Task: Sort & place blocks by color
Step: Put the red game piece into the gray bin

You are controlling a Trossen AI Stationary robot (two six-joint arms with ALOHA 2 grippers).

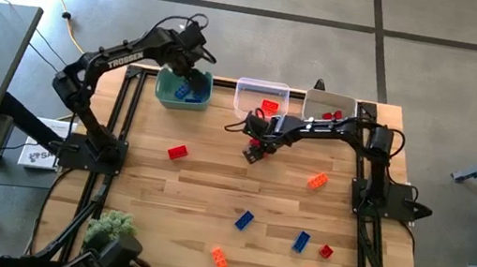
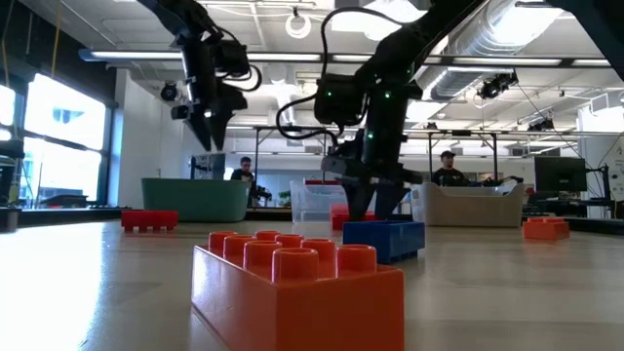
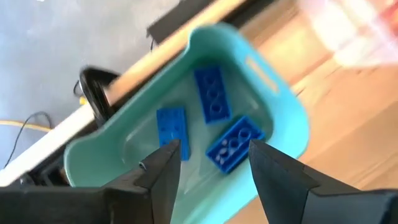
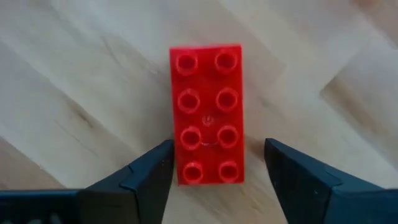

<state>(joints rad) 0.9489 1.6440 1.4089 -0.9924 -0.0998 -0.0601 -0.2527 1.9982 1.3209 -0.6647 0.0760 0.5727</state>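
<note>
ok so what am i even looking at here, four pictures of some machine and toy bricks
Two robot arms at a wooden table, sorting toy bricks by colour. One picture looks down from above, one sits at table height, and two come from cameras on the arms' wrists. The left end effector hangs open and empty over a teal bin holding three blue bricks. The right end effector is open, its fingers either side of a red brick lying on the table, not gripping it yet. Loose red, blue and orange bricks lie scattered; two more bins stand along the far edge.
</note>
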